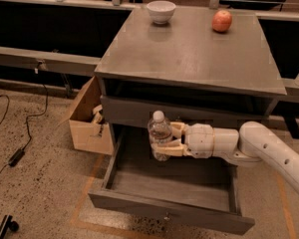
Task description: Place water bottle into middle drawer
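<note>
Nearest us, the middle drawer (169, 185) stands pulled open. Above its left part we see the gripper (164, 141), reaching in from the right, its fingers clasped around the upright water bottle (160, 127). Farther back, the cabinet top (189, 54) carries a white bowl (161, 11) and an apple (222, 20).

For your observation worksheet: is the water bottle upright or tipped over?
Upright: the water bottle stands cap-up in the gripper, jaws shut on it, above the open middle drawer.
</note>
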`<action>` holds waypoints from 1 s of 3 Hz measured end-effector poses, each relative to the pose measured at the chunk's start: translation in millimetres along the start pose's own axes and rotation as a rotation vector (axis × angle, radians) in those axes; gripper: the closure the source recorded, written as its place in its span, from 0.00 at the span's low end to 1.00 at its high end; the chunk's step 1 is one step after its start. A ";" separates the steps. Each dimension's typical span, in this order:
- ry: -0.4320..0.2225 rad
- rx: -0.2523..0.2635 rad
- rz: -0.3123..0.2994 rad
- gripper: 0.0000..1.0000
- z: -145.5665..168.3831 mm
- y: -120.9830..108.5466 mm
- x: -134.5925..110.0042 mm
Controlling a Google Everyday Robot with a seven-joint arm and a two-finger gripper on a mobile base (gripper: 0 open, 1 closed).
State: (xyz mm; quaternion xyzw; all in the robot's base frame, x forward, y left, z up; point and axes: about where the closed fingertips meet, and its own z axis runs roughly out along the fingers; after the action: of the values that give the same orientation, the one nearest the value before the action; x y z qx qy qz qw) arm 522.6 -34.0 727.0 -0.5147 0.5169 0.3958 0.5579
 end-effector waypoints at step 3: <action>0.068 -0.101 -0.103 1.00 -19.5 17.3 142.8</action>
State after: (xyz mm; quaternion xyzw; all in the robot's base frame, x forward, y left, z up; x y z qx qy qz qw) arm 524.2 -63.4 584.9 -0.5813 0.4877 0.3745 0.5329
